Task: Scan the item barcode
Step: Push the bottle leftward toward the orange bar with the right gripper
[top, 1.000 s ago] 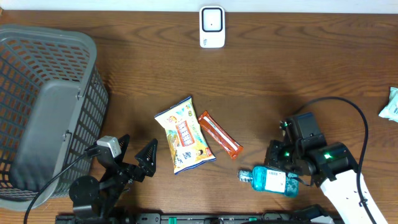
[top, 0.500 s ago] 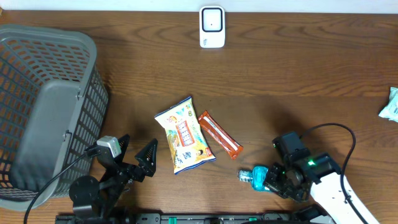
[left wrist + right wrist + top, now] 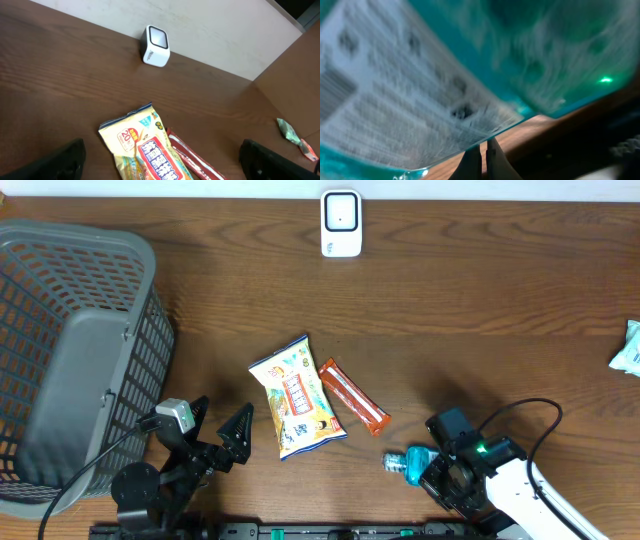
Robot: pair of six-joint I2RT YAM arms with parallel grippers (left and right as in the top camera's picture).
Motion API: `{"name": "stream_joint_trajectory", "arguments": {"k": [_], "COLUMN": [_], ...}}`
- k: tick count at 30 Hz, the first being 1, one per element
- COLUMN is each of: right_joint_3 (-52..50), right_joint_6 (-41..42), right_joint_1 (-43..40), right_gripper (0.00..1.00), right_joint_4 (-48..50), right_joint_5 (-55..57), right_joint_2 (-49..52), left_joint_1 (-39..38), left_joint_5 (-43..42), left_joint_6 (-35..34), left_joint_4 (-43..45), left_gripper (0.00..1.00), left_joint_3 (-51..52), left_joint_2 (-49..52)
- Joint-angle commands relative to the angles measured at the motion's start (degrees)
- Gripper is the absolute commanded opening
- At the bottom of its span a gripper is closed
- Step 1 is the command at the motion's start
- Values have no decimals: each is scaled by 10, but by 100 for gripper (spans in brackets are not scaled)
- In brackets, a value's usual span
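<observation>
"Lying on its side at the near right of the worktop (image 3: 480, 300), the teal bottle (image 3: 408, 463) shows only its cap end from overhead," says the first observer. "A second ago most of it was in plain sight. The right arm has since swung down and toward the near edge across it. The bottle itself has not shifted."

"And the right gripper (image 3: 484, 150)?" asks the second.

"Its wrist camera shows the fingers pressed together, with the bottle's printed label filling the view just above them and what look like barcode lines at the left edge. They pinch nothing. So the arm has closed in, but no grasp is made, and the fingers would probably have to part first."

"The rest?"

"The left gripper (image 3: 220, 425) rests spread wide at the near left, unchanged. The snack bag (image 3: 297, 395) and orange bar (image 3: 352, 395) lie between the arms. The scanner (image 3: 341, 223) stands well apart at the far edge, and the basket (image 3: 70, 360) sits at the left. The scan looks barely begun."
</observation>
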State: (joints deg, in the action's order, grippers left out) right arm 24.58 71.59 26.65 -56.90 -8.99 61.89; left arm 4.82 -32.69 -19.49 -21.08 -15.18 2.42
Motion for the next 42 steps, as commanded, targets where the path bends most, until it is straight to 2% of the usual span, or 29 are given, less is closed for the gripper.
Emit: {"name": "stream_joint_trajectory", "arguments": {"k": [1, 8, 14, 17, 19, 22, 26, 30, 32, 34, 37, 39, 42], "right_joint_3": [0, 0, 1, 2, 16, 61, 151, 211, 218, 216, 202, 184, 153], "right_joint_6": [33, 35, 9, -43, -84, -132, -175, -171, -145, -85, 50, 84, 87], "right_joint_1": [4, 4, 4, 4, 4, 4, 0, -15, -24, -33, -61, -81, -110], "right_gripper": [2, 2, 2, 2, 2, 4, 7, 1, 1, 1, 2, 2, 2], "right_joint_4": [56, 169, 362, 446, 461, 407, 228, 76, 32, -15, -83, -78, -43], "right_joint_5": [9, 101, 104, 102, 90, 63, 70, 124, 167, 236, 344, 360, 361], "right_joint_2": [1, 33, 103, 123, 124, 113, 84, 52, 35, 23, 26, 32, 46], "left_joint_1": [2, 2, 2, 2, 2, 2, 2, 2, 2, 2, 2, 2, 2], "left_joint_5": [-3, -3, -3, -3, -3, -3, -3, -3, -3, -3, -3, -3, -3], "left_joint_6": [1, 1, 1, 1, 1, 1, 1, 1, 1, 1, 1, 1, 1], "left_joint_4": [1, 1, 1, 1, 1, 1, 1, 1, 1, 1, 1, 1, 1], "left_gripper": [98, 98, 98, 98, 98, 98, 98, 98, 98, 98, 98, 98, 98], "left_joint_3": [1, 1, 1, 1, 1, 1, 1, 1, 1, 1, 1, 1, 1], "left_joint_2": [-3, -3, -3, -3, -3, -3, -3, -3, -3, -3, -3, -3, -3]}}
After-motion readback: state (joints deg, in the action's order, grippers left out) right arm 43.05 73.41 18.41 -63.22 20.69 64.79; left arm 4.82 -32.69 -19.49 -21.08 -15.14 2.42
